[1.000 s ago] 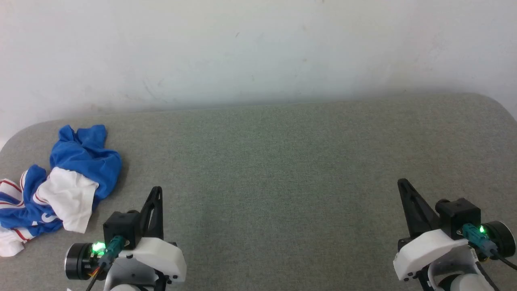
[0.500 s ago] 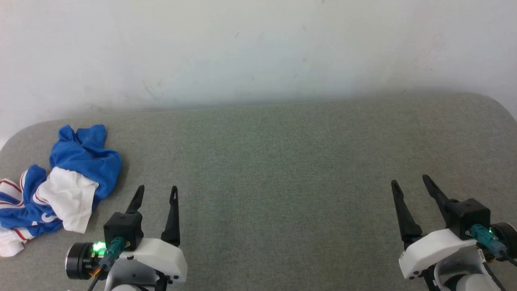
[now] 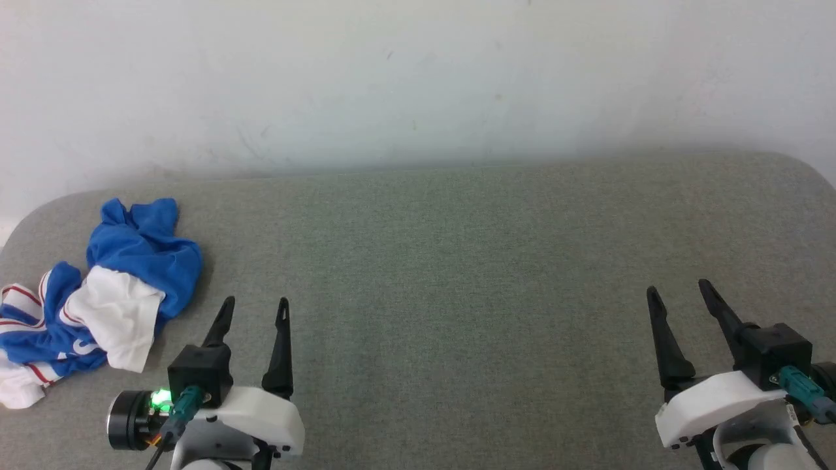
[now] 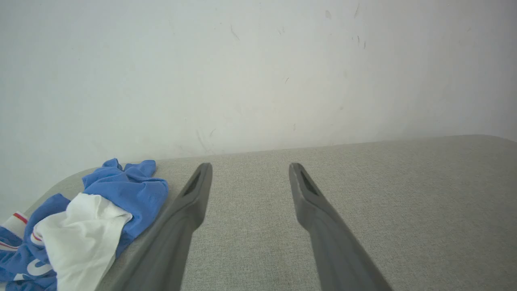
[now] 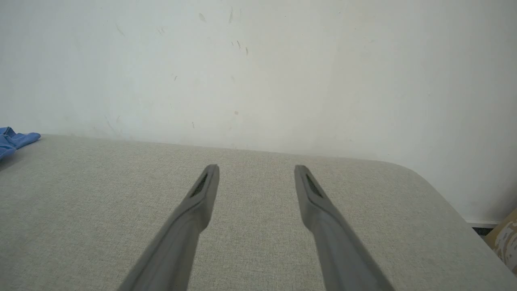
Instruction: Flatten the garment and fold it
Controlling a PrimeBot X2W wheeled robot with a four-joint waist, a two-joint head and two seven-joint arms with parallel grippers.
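Note:
The garment (image 3: 98,294), a bright blue T-shirt with white sleeves and red-and-white striped trim, lies crumpled in a heap at the left end of the grey table (image 3: 457,261). It also appears at the lower left of the left wrist view, garment (image 4: 89,218), and a blue corner of the garment (image 5: 12,141) peeks in at the left edge of the right wrist view. My left gripper (image 3: 255,301) hovers open just right of the heap, holding nothing. My right gripper (image 3: 679,288) is open and empty at the table's right side, far from the cloth.
A white wall (image 3: 418,78) runs along the table's far edge. The table has rounded corners at left and right. A brownish object (image 5: 505,238) sits beyond the right corner, below table level.
Both grippers went from shut to open over the last second. The right gripper has shifted slightly right and up. The picture has shifted a little, so the heap sits slightly higher and to the right.

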